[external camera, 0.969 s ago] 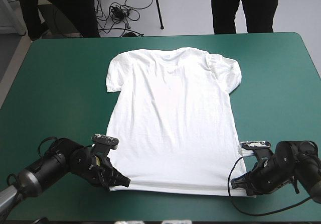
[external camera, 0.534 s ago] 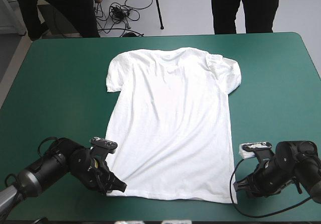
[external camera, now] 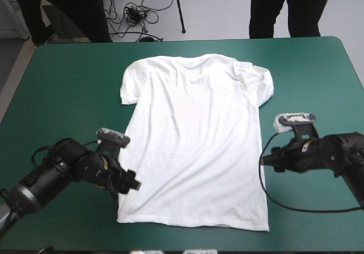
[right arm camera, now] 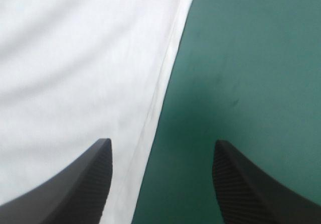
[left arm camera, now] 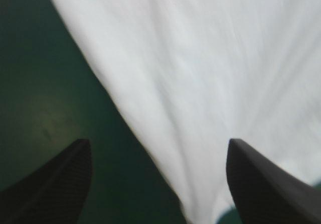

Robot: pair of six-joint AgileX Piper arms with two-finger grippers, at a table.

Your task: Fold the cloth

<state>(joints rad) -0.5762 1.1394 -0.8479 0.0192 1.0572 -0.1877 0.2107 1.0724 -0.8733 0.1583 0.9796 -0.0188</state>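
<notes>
The white T-shirt point(external camera: 196, 140) lies spread flat in the middle of the table, collar toward the far edge and hem toward the near edge. My left gripper point(external camera: 132, 183) sits at the shirt's left side, a little above the hem corner. In the left wrist view the left gripper point(left arm camera: 158, 148) is open, and the T-shirt point(left arm camera: 200, 58) edge runs between its black fingers, ungripped. My right gripper point(external camera: 270, 160) is beside the shirt's right side seam. The right gripper point(right arm camera: 160, 146) is also open, straddling the edge of the T-shirt point(right arm camera: 75, 58).
The teal-green cover point(external camera: 57, 94) stretches on both sides of the shirt and shows beside it in the right wrist view point(right arm camera: 251, 58). The shirt's hem lies close to the table's near edge.
Both grippers were shut on the hem corners earlier. They have let go, opened, and moved away from the near edge along the shirt's sides. The hem now lies flat.
</notes>
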